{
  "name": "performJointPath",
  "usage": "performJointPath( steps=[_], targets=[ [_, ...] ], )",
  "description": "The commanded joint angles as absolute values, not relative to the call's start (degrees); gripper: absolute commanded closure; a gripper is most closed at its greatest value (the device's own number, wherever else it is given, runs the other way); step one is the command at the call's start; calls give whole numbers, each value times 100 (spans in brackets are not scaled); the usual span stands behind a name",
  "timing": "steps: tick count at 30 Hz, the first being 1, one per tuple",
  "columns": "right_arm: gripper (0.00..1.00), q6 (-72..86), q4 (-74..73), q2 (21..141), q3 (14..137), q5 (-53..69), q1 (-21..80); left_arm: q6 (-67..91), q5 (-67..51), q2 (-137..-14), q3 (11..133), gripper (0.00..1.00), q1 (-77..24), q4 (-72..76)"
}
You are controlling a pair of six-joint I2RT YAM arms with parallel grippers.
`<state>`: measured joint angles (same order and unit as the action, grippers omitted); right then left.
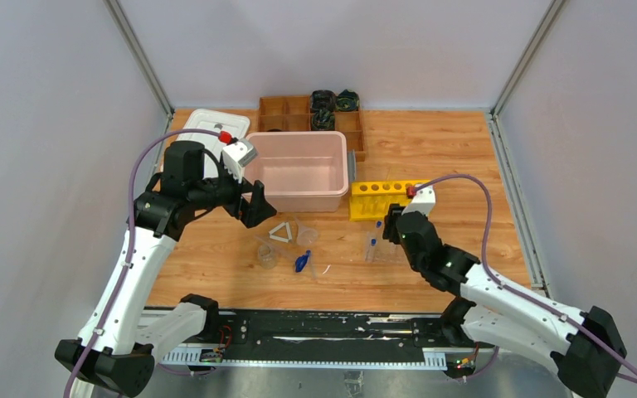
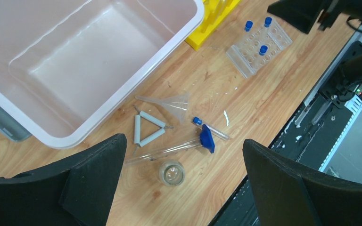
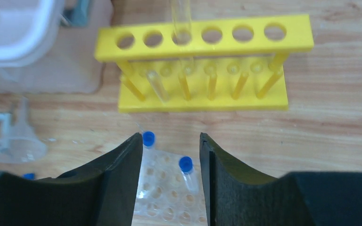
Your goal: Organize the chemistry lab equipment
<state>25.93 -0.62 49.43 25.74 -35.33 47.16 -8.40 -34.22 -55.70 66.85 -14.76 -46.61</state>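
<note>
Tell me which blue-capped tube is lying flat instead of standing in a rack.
The small tube lying beside the blue piece, near the funnel; the other three stand upright in the clear rack.

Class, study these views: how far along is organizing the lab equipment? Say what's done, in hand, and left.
Done: three blue-capped tubes stand in the clear rack; a test tube stands in the yellow rack. In hand: nothing; both arms' jaws are open, the right over the clear rack. Left: funnel, white triangle, beaker, blue piece and a long tube lie loose on the table.
</note>
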Motion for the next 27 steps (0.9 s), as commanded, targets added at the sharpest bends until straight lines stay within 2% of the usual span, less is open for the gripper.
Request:
performJointPath(
  steps=[1, 5, 10, 18, 27],
  targets=[
    [48, 2656, -701, 4786, 3391, -3405, 4658, -875, -3430, -5577, 6873, 0, -1494, -4641],
    [50, 2839, -1240, 5608, 4230, -2626, 4810, -840, -3327, -5571, 6891, 0, -1494, -4641],
    [57, 2660, -696, 6844, 4807, -1180, 5282, -672, -2930, -5591, 6804, 0, -1494, -4484],
    [69, 2648, -950, 8804, 5904, -602, 5983, -704, -2927, -5556, 6794, 0, -1490, -4477],
    [76, 2852, -1010, 9565, 6034, -653, 6202, -742, -2944, -5509, 6756, 0, -1491, -4477]
  ],
)
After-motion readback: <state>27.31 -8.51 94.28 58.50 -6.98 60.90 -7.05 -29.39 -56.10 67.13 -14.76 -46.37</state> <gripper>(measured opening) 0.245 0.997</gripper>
